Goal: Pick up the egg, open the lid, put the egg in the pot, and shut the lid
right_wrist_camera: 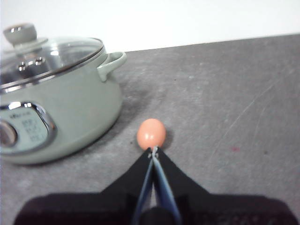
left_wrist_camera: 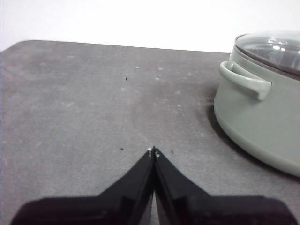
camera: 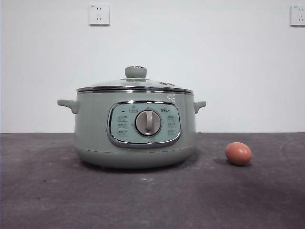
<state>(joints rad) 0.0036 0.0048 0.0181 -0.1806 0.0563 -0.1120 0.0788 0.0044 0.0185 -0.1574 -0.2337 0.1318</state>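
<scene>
You have the pot (camera: pixel 135 138) on the table (camera: pixel 47 191), lid (camera: pixel 135 84) seated on it. The egg (camera: pixel 238 153) lies beside the pot, apart. Right gripper (right_wrist_camera: pixel 153 151) is clenched empty near the egg; left gripper (left_wrist_camera: pixel 153 151) clenched empty beside the pot.

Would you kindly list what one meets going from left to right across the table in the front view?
pot with the lid seated on top → egg, lying on the table apart from the pot.
</scene>
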